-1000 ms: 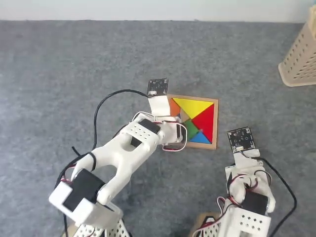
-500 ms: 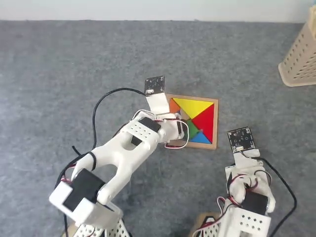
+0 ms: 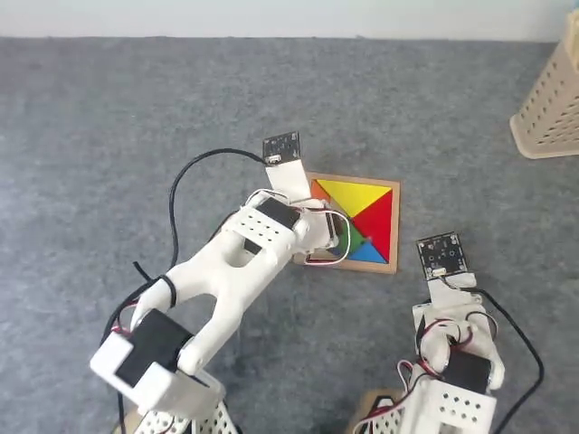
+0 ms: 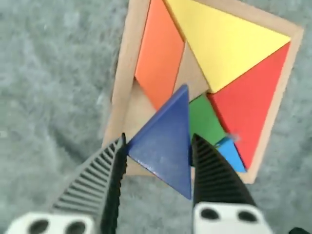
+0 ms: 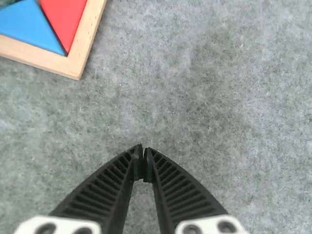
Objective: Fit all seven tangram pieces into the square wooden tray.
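The square wooden tray [image 3: 395, 226] lies at the table's middle and holds yellow [image 3: 351, 195], red [image 3: 377, 222], orange [image 3: 320, 198], green [image 3: 354, 238] and light blue [image 3: 366, 254] pieces. My left gripper [image 4: 158, 146] hangs over the tray's near left part, shut on a dark blue triangle [image 4: 165, 141] held above bare tray floor [image 4: 137, 109]. In the left wrist view the orange piece [image 4: 159, 53], yellow triangle [image 4: 224, 41], red triangle [image 4: 251, 102] and green piece [image 4: 204, 122] lie in the tray. My right gripper [image 5: 143, 163] is shut on nothing over the carpet, near the tray's corner [image 5: 80, 61].
Grey carpet covers the table. A beige perforated basket [image 3: 550, 99] stands at the far right edge. The right arm's body [image 3: 452, 362] sits at the near right, the left arm's base [image 3: 158, 362] at the near left.
The left arm has risen slightly over the tray, carrying the dark blue triangle. The right arm has stayed still.
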Robot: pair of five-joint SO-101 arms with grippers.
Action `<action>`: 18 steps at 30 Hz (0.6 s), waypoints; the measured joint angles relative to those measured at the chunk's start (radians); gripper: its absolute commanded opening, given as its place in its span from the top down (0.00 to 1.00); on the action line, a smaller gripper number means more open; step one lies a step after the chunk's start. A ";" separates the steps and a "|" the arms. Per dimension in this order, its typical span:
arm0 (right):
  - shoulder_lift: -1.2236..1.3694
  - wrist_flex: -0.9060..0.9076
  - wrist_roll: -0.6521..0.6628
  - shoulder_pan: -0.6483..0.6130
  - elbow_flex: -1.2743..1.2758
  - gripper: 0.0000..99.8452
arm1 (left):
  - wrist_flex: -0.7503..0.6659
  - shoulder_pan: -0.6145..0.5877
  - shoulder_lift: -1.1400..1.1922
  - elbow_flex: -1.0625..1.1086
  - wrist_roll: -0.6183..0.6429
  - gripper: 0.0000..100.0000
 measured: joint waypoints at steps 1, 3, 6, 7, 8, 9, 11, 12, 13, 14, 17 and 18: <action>0.000 0.000 0.000 0.000 0.000 0.99 | 0.000 0.000 0.000 0.000 0.000 0.92; 0.000 0.000 0.000 0.000 0.000 0.99 | 0.000 0.000 0.000 0.000 0.000 0.92; 0.000 0.000 0.000 0.000 0.000 0.99 | 0.000 0.000 0.000 0.000 0.000 0.92; 0.000 0.000 0.000 0.000 0.000 0.99 | 0.000 0.000 0.000 0.000 0.000 0.92; 0.000 0.000 0.000 0.000 0.000 0.99 | 0.000 0.000 0.000 0.000 0.000 0.91; 0.000 0.000 0.000 0.000 0.000 0.99 | 0.000 0.000 0.000 0.000 0.000 0.91; 0.000 0.000 0.000 0.000 0.000 0.99 | 0.000 0.000 0.000 0.000 0.000 0.88; 0.000 0.000 0.000 0.000 0.000 0.99 | 0.000 0.000 0.000 0.000 0.000 0.86; 0.000 0.000 0.000 0.000 0.000 0.99 | 0.000 0.000 0.000 0.000 0.000 0.83; 0.000 0.000 0.000 0.000 0.000 0.99 | 0.000 0.000 0.000 0.000 0.000 0.81; 0.000 0.000 0.000 0.000 0.000 0.99 | 0.000 0.002 0.000 0.000 0.000 0.77; 0.000 0.000 0.000 0.000 0.000 0.99 | 0.000 0.006 0.000 0.000 0.000 0.76</action>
